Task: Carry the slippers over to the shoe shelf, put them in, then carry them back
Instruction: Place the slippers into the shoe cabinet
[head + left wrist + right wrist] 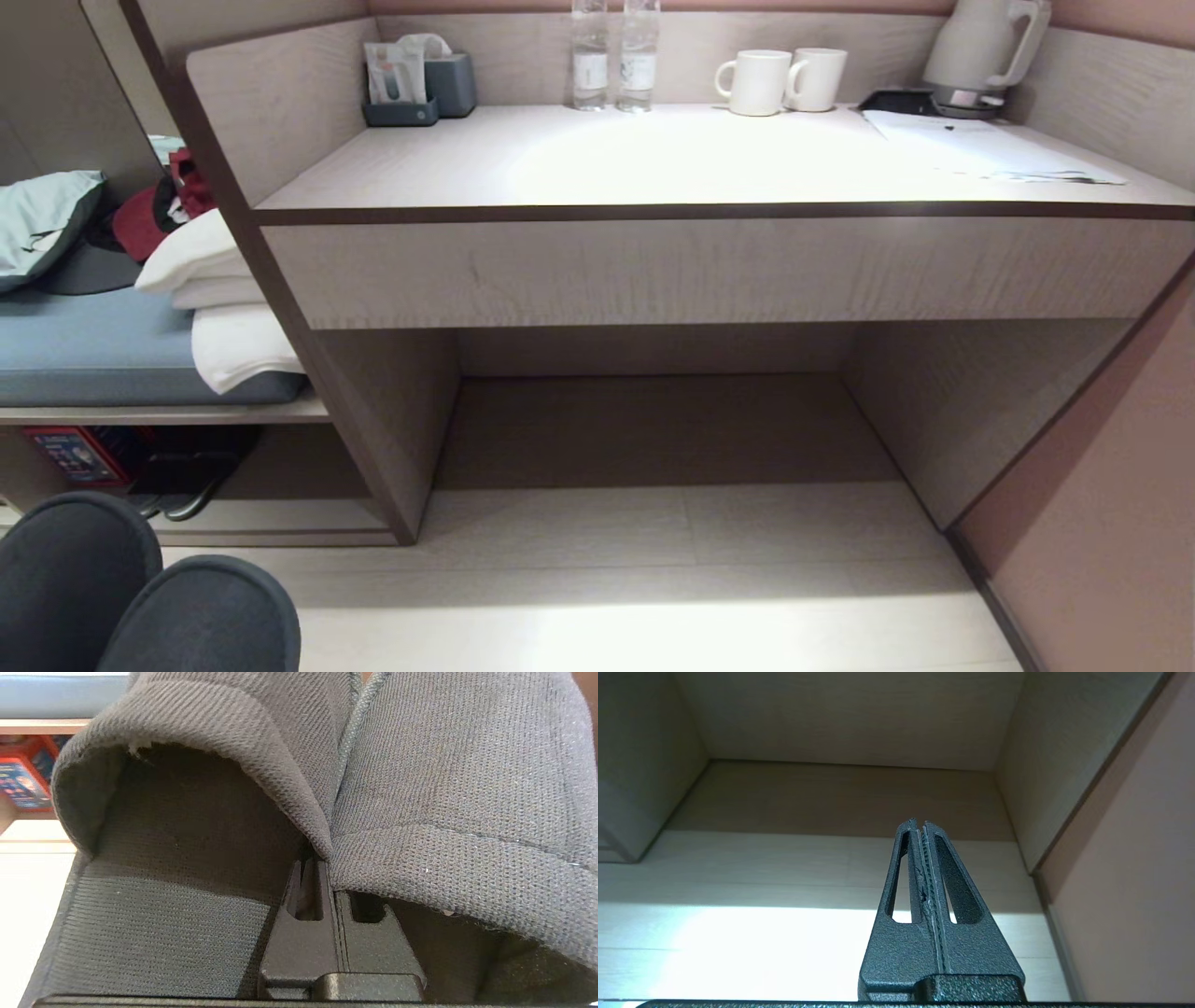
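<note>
The black slippers (140, 597) hang side by side, toes up, at the bottom left of the head view. In the left wrist view my left gripper (322, 861) is shut on the slippers (444, 788), pinching the inner edges of both together; its fingertips are buried in the fabric. The shoe shelf (280, 515) is the low cubby under the blue-cushioned bench, just beyond the slippers at the left. My right gripper (920, 822) is shut and empty, held above the floor and facing the desk recess (840, 798). Neither arm shows in the head view.
A desk (709, 159) with bottles, mugs, a kettle and papers fills the view ahead. Inside the shoe shelf lie another dark pair of shoes (177, 490) and a red box (79, 453). Towels (224, 308) lie on the bench cushion. A pink wall (1102, 523) closes the right.
</note>
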You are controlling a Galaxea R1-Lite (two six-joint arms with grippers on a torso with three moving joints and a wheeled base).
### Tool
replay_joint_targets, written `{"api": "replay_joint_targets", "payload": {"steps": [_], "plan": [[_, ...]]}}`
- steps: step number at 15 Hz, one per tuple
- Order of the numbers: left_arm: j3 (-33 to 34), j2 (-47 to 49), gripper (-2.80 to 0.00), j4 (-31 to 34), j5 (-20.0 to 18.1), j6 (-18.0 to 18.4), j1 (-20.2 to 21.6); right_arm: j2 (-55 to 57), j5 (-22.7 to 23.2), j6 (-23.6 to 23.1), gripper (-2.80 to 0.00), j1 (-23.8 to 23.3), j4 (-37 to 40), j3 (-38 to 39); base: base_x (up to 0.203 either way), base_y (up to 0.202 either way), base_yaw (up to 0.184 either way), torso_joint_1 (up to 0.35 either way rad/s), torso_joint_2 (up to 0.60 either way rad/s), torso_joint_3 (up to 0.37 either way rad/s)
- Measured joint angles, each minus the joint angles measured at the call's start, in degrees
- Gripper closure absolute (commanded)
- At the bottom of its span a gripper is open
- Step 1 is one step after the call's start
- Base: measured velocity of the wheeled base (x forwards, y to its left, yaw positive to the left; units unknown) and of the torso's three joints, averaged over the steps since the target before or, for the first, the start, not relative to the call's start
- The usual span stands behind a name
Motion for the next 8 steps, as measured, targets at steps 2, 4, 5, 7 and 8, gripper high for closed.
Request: {"api": "replay_joint_targets", "payload": {"steps": [2,4,5,7,8], "plan": [[0.0,0.0,0.0,0.0,0.0,0.0,0.0,0.0,0.0,0.0,0.0,0.0,0.0,0.0,0.0,0.195,-0.002,0.001,0.0,0.001],[0.0,0.0,0.0,0.0,0.0,0.0,0.0,0.0,0.0,0.0,0.0,0.0,0.0,0.0,0.0,0.194,-0.002,0.0,0.0,0.001],[0.0,0.0,0.0,0.0,0.0,0.0,0.0,0.0,0.0,0.0,0.0,0.0,0.0,0.0,0.0,0.19,0.001,0.002,0.0,0.002],[0.0,0.0,0.0,0.0,0.0,0.0,0.0,0.0,0.0,0.0,0.0,0.0,0.0,0.0,0.0,0.193,-0.001,-0.001,0.0,-0.002],[0.0,0.0,0.0,0.0,0.0,0.0,0.0,0.0,0.0,0.0,0.0,0.0,0.0,0.0,0.0,0.198,-0.003,0.001,0.0,0.001]]}}
